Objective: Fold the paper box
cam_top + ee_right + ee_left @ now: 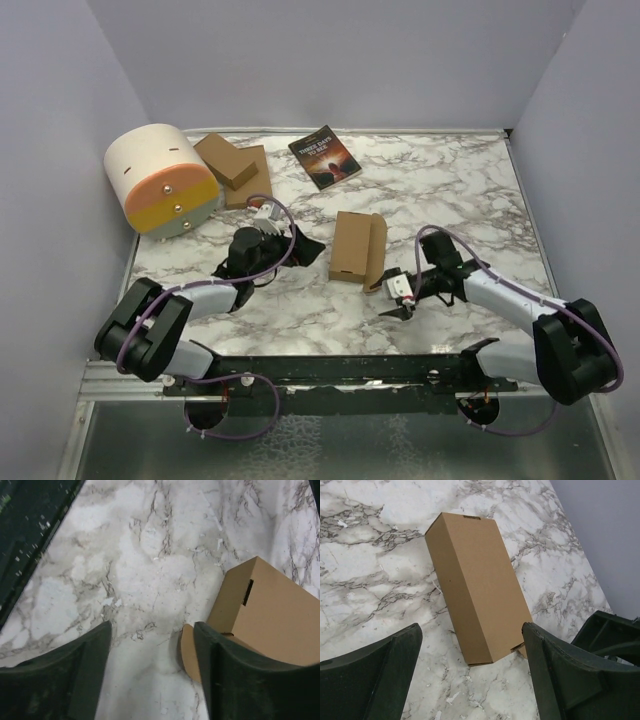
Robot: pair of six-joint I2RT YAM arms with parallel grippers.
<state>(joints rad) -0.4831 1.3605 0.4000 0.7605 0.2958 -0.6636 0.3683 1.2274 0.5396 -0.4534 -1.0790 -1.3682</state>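
Note:
The paper box (pixel 358 247) lies in the middle of the marble table as a brown carton with a flap open at its right side. In the left wrist view the paper box (pixel 477 585) stretches away just beyond my fingertips. My left gripper (pixel 308 249) is open to the box's left, with only table between its fingers (pixel 375 675). My right gripper (pixel 386 300) is open at the box's near right corner. In the right wrist view the paper box (pixel 272 615) sits at the right, and a rounded flap (pixel 189 650) sticks out beside the inner face of my right finger (pixel 240 680).
A white, orange and yellow drum (pixel 162 180) lies at the back left. A stack of flat cardboard pieces (pixel 232 165) sits beside it. A dark book (pixel 324 157) lies at the back centre. Grey walls close three sides, and a black rail (pixel 350 370) runs along the near edge.

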